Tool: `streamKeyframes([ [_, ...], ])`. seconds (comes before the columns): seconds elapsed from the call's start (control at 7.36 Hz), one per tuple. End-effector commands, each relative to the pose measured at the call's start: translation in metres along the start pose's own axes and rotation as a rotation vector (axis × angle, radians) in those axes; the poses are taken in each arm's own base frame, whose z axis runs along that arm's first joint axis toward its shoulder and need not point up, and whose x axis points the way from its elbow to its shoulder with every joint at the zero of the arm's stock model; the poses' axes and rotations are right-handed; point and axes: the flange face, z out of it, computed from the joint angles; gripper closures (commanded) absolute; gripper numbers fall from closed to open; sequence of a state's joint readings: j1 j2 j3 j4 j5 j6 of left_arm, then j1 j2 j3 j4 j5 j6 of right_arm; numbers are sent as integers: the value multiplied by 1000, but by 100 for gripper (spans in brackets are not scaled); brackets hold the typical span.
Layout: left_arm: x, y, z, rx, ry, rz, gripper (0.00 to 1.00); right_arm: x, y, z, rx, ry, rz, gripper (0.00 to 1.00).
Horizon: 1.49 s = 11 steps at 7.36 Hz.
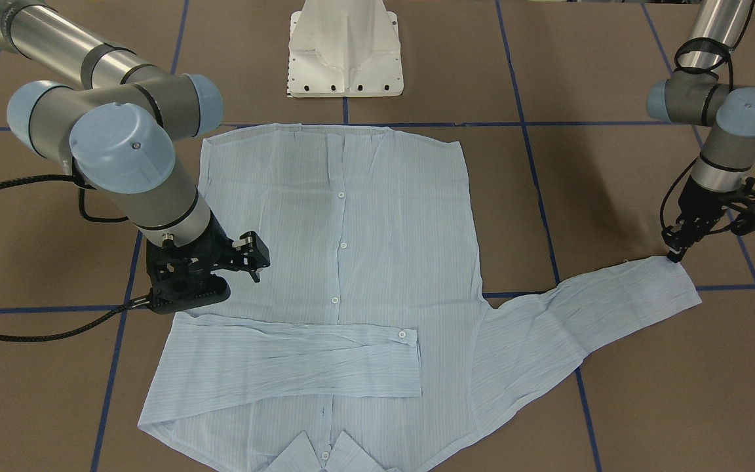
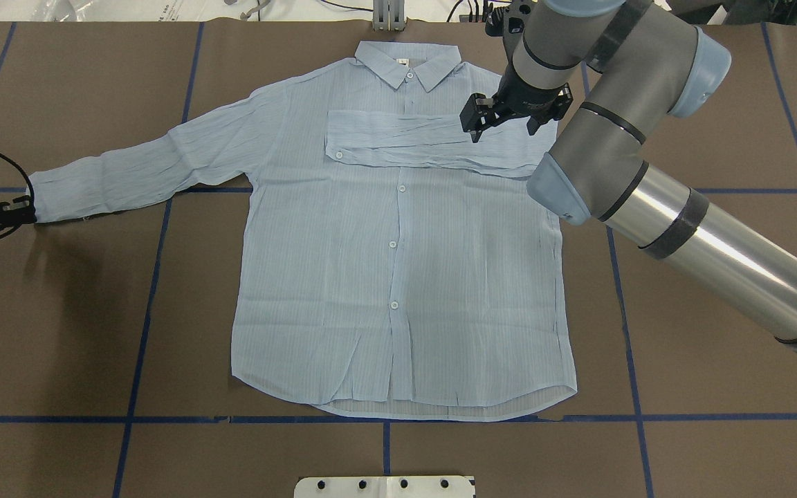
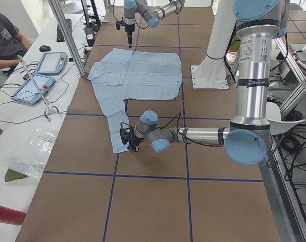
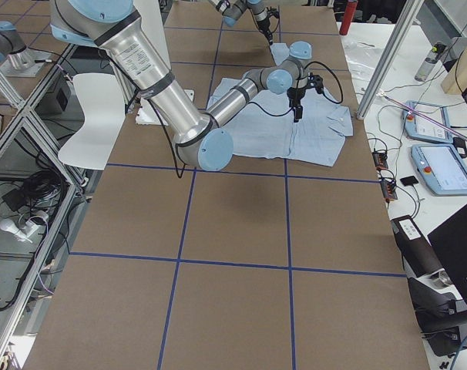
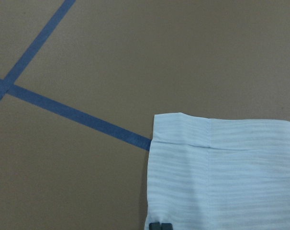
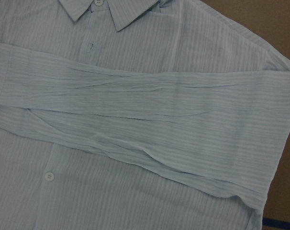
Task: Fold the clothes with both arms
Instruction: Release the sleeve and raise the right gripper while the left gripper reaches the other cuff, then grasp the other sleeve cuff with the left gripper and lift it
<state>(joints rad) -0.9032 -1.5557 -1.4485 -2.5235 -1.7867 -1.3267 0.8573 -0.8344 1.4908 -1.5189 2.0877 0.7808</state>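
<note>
Nearest the left wrist lens, the fingertips of the left gripper (image 5: 159, 226) are pressing together on the cuff edge of the pale light-blue, finely striped, long-sleeved button-up shirt (image 5: 231, 177), seemingly pinching it for lifting. The right wrist view is showing 1 sleeve (image 6: 135, 100) lying folded across the chest. Overhead, the right gripper (image 2: 504, 124) is hovering above that sleeve, jaws apart, while the other sleeve (image 2: 149, 162) is stretching flat from the left gripper, awaiting its fold.

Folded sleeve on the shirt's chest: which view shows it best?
Exterior front-facing: the folded sleeve lies whole there, cuff to shoulder. Overhead, the right arm covers its shoulder end. The right wrist view shows creases close but crops it. Side views show it tiny; the left wrist view, not at all.
</note>
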Motion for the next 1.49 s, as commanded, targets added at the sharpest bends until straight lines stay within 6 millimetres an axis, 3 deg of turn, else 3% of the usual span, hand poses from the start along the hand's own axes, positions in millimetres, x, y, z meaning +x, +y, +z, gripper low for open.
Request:
streamKeyframes([
  [0.0, 12, -1, -10, 3, 25, 30, 100, 6, -1, -9, 3, -10, 7, 0],
  [0.27, 27, -9, -27, 16, 38, 26, 100, 29, 17, -17, 10, -15, 8, 0],
  [0.41, 45, -20, -44, 32, 38, 15, 100, 55, 25, -21, 2, -16, -2, 0],
  [0.68, 138, -62, -85, 55, 12, 14, 100, 109, 23, -30, -21, 20, -70, 0],
  [0.95, 235, -82, -122, 47, -11, -2, 100, 168, 24, -33, -29, 61, -116, 0],
  [1.36, 359, -90, -171, 33, 62, -86, 100, 263, 44, -39, -48, 110, -192, 0],
])
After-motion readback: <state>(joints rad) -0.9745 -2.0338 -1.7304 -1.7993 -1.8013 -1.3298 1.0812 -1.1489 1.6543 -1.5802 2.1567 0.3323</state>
